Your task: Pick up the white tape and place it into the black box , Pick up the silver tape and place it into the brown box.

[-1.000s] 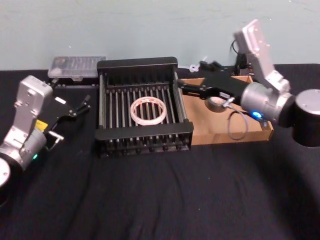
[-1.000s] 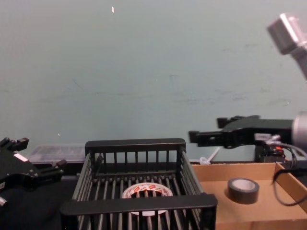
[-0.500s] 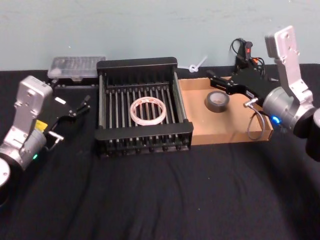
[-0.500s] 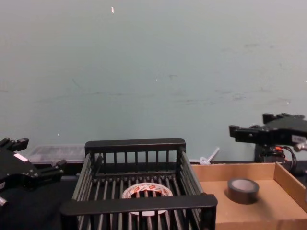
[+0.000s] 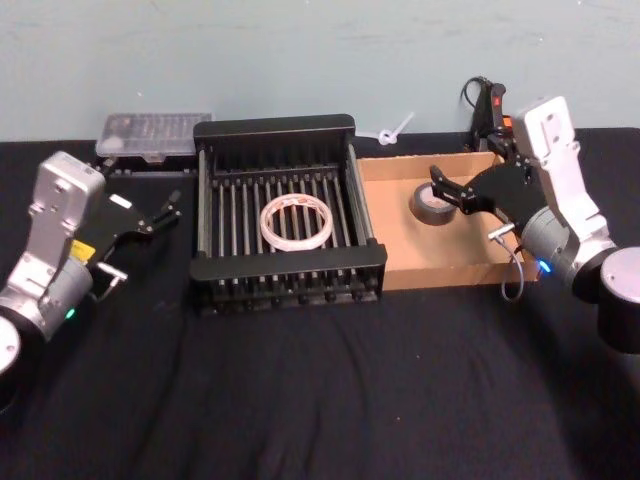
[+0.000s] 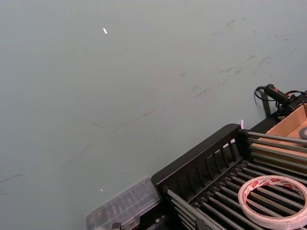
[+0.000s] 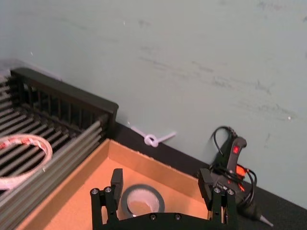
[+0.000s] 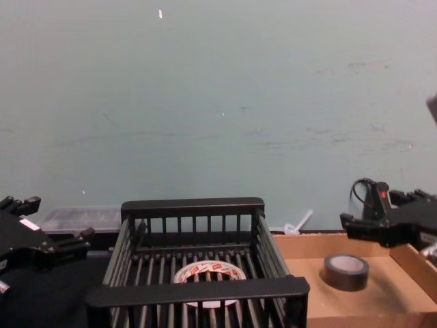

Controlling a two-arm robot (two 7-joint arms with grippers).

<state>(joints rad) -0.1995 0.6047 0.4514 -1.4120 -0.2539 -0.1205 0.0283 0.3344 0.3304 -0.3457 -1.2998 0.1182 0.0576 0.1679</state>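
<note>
Two tapes, both boxed: white tape (image 5: 296, 221) flat on the barred bottom of the black box (image 5: 275, 129), silver tape (image 5: 431, 203) on the floor of the brown box (image 5: 455, 273), toward its far wall. Right gripper (image 5: 449, 187) over the brown box's far right part, fingers spread wide and empty, raised above the silver tape and straddling it in the right wrist view. Left gripper (image 5: 165, 212) parked left of the black box, wide open, empty. Clear plastic case (image 5: 152, 133) behind it.
</note>
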